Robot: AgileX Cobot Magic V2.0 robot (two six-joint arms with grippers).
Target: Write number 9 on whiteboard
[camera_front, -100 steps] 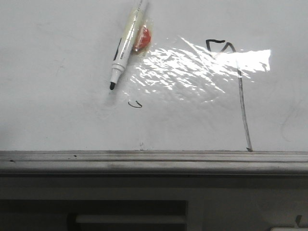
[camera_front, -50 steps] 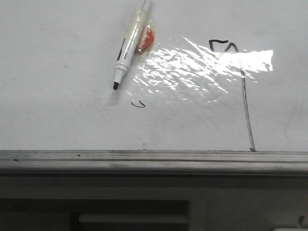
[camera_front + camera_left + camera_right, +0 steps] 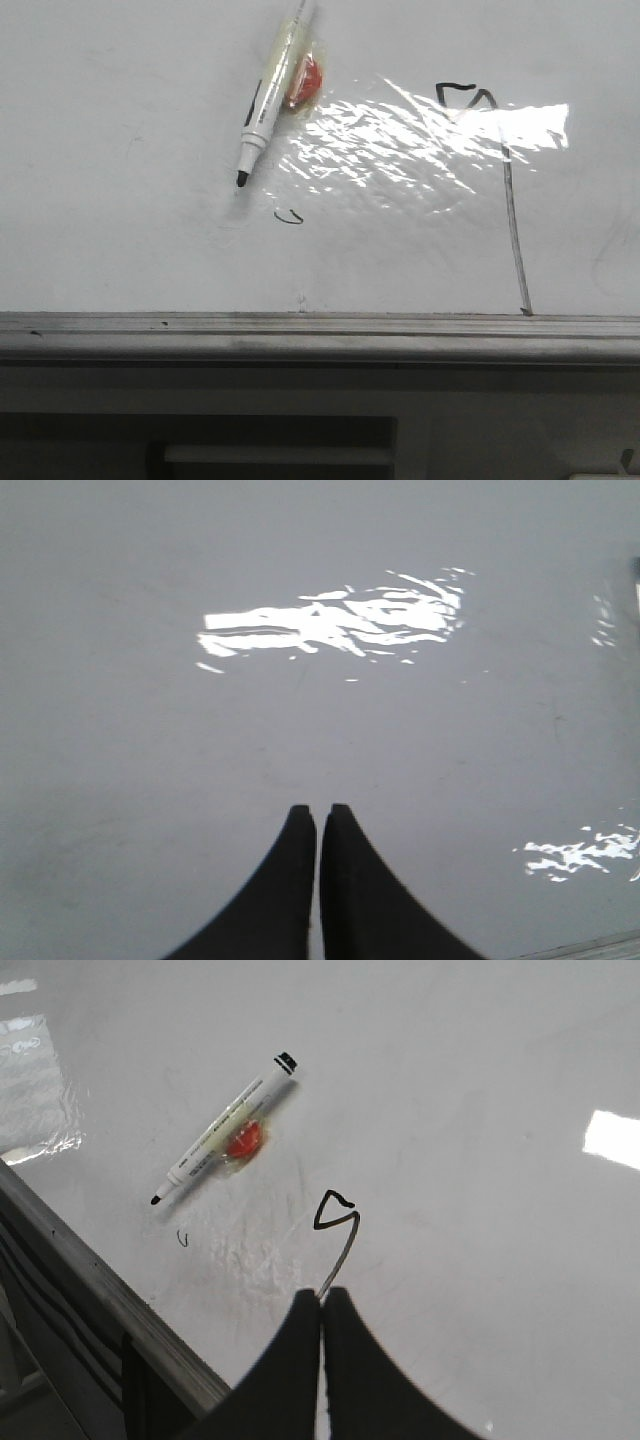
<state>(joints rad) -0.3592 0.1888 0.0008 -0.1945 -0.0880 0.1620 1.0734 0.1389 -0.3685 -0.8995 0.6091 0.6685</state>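
**Nine drawn, marker lying loose**

Thin black marker-drawn number 9 (image 3: 500, 190) on the large glossy white whiteboard (image 3: 120, 230), long tail running toward the grey rail — directly ahead of right pincer (image 3: 321, 1297), fingers pressed together, empty. Left pincer (image 3: 318, 810) likewise closed, empty, over blank board. White uncapped marker pen (image 3: 268, 95) lying loose, well apart from the 9. No containers visible.

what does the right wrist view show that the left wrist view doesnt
Only the right wrist view shows the number 9, the uncapped marker with a red blob taped to it, a small squiggle, the grey rail and the shut right claw. Only the left wrist view shows the shut left claw. Both show the glossy whiteboard with glare.
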